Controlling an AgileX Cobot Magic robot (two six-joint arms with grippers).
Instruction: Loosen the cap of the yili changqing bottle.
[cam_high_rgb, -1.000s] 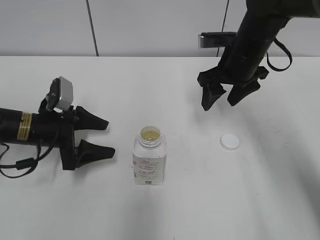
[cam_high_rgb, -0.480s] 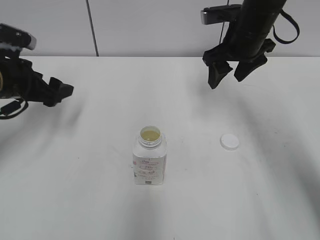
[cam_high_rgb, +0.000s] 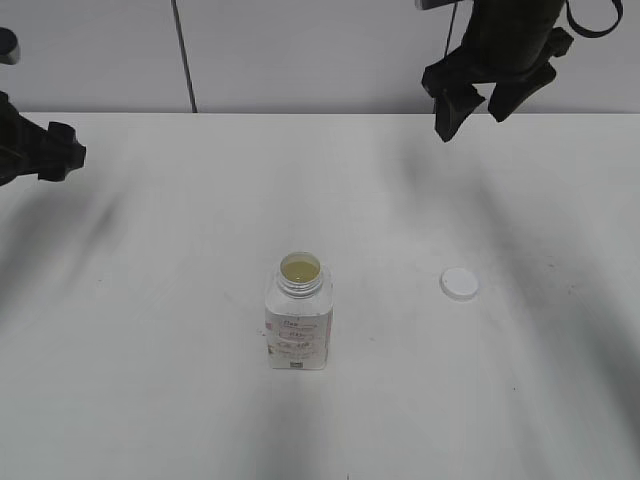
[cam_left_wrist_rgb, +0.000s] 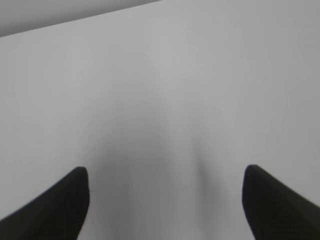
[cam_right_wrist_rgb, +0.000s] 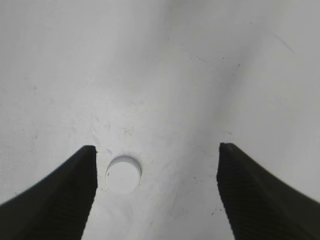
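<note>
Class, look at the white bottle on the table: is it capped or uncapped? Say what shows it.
Uncapped. The bottle stands upright with its open mouth showing yellowish contents, and the cap lies flat on the table to its right, apart from it.

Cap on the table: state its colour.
Plain white, the cap lies right of the bottle; clearest in the exterior view.

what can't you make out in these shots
- Bottle label print: too small to read in the exterior view.
- Bottle: outside both wrist views.
- Left gripper: cut off by the exterior view's left edge.
- Cap ribbing: too small, both views.
- Right gripper: arm cropped at top.
</note>
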